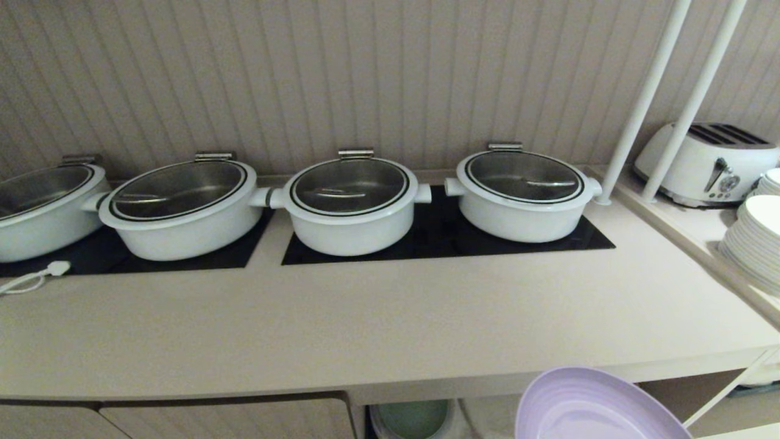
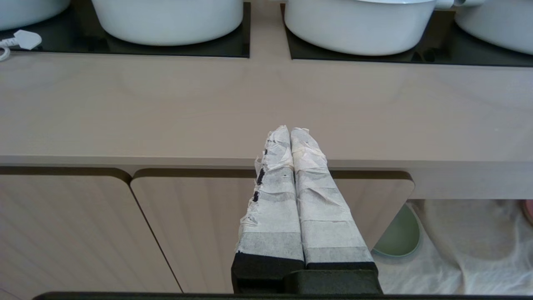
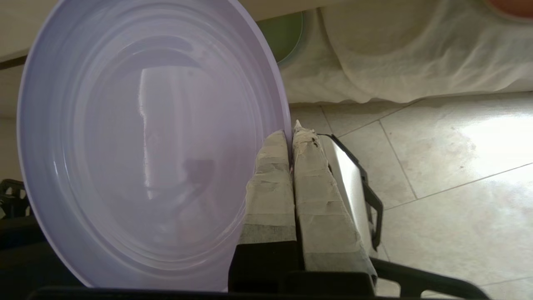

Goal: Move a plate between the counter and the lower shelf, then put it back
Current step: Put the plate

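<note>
The pale lilac plate [image 3: 145,146] fills much of the right wrist view, and my right gripper [image 3: 290,137] is shut on its rim. In the head view the plate [image 1: 594,408] hangs tilted below the front edge of the beige counter [image 1: 365,329], at the lower right; the gripper itself is out of that view. The lower shelf [image 3: 395,62] lies behind it, draped in white cloth. My left gripper [image 2: 290,132] is shut with nothing in it, held in front of the cabinet doors [image 2: 187,233] under the counter [image 2: 166,112].
Several white lidded pots [image 1: 350,204] stand on black hob panels [image 1: 451,238] at the back of the counter. A green plate [image 1: 414,417] and the edge of a pink plate [image 3: 510,6] sit on the shelf cloth. A toaster [image 1: 707,161] and stacked white plates [image 1: 755,241] are at the right.
</note>
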You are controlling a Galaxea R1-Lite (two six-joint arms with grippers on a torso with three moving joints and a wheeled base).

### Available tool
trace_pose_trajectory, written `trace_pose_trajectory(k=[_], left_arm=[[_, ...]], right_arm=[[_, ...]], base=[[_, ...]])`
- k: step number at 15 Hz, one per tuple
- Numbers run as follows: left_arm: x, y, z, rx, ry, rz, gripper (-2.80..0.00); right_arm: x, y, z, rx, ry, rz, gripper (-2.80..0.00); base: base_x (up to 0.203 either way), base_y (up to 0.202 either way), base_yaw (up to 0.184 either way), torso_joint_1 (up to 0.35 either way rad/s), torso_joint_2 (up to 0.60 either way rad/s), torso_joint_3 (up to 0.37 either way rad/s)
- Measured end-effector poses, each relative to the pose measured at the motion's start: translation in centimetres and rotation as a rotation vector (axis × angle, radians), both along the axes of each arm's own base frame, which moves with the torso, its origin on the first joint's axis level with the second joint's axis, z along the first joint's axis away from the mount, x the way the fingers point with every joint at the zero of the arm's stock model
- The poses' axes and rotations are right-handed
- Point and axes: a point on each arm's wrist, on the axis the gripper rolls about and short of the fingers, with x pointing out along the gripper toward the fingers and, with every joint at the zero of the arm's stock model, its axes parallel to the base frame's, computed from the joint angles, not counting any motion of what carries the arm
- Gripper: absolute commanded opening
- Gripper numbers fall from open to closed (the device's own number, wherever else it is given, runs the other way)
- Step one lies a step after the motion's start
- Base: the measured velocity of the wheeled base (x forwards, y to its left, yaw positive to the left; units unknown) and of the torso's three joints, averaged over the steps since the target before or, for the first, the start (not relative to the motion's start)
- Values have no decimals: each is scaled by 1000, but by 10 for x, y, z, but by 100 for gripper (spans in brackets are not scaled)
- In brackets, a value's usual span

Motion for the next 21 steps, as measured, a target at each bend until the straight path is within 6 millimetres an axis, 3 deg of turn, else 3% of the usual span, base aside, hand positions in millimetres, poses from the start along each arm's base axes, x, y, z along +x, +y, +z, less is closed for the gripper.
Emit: trace_pose_trajectory(k=[10,21], left_arm=[[-1,0,0,0,-7,0,-280],[0,0,0,0,-3,0,-280]], right_arm=[[63,3,15,-21,-8,14,-280],[172,9,14,-26,50,18,-280]], base=[[0,0,0,0,0,0],[0,0,0,0,0,0]])
